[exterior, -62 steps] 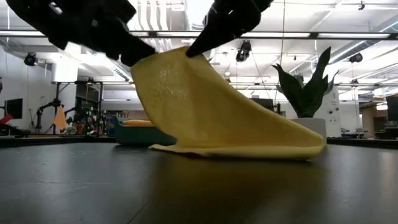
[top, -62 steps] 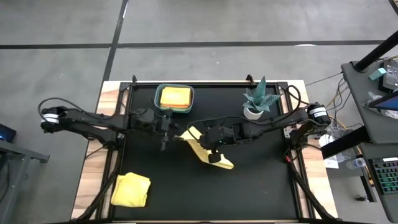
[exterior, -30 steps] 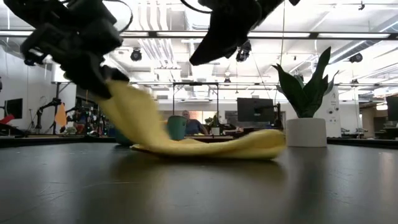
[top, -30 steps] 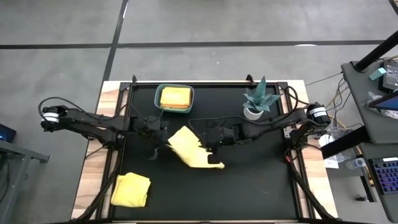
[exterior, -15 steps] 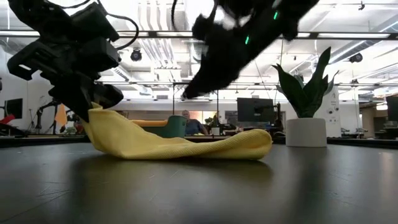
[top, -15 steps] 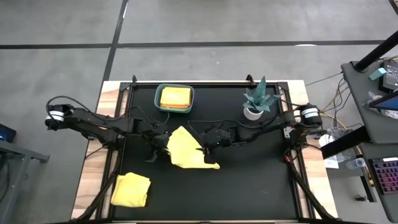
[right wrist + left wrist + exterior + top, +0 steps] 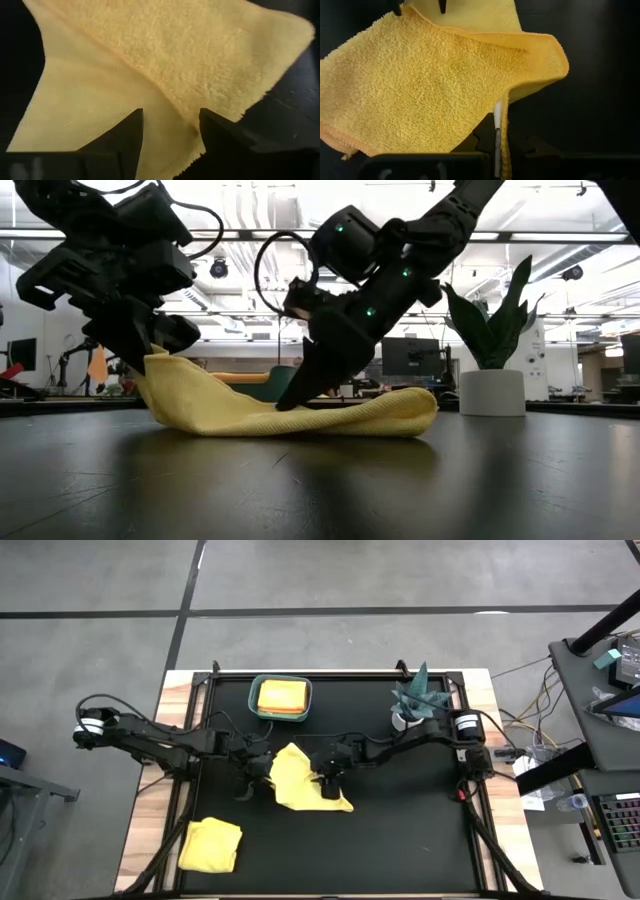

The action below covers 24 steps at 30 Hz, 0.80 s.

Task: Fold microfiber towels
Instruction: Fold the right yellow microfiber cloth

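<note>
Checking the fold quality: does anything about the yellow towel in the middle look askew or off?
Yes. The middle towel lies crooked and rumpled: one edge is lifted in the left gripper, and a corner pokes out. The right gripper, open, presses on it.

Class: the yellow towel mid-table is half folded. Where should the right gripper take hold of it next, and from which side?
Grip the yellow towel at its back right edge, coming from above. That edge lies flat and clear of the left gripper; the right gripper is already open over the cloth.
</note>
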Motion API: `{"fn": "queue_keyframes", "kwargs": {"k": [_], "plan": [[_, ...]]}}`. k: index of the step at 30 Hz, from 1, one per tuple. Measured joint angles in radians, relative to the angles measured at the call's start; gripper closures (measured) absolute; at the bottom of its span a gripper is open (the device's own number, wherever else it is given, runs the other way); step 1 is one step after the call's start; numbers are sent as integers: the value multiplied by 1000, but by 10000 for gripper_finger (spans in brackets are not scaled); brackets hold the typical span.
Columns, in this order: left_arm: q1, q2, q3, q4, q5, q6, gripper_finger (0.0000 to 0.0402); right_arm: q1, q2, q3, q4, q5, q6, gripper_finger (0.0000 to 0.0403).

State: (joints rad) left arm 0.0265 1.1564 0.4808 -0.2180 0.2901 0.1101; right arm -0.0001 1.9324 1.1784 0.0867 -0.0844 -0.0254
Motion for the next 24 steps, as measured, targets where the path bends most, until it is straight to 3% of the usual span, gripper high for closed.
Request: {"fn": "queue_keyframes", "kwargs": {"k": [5, 12, 18, 24], "plan": [[0, 0, 0, 0, -11, 0, 402, 1, 5, 5, -6, -21, -17, 260], [0, 0, 0, 1, -25, 0, 402, 1, 3, 5, -11, -38, -37, 381], [0, -34, 21, -1, -97, 1, 402, 8, -73, 36, -148, 7, -53, 393], [0, -131, 67, -11, -161, 1, 401, 47, -231, 55, -321, 160, -134, 394]]}}
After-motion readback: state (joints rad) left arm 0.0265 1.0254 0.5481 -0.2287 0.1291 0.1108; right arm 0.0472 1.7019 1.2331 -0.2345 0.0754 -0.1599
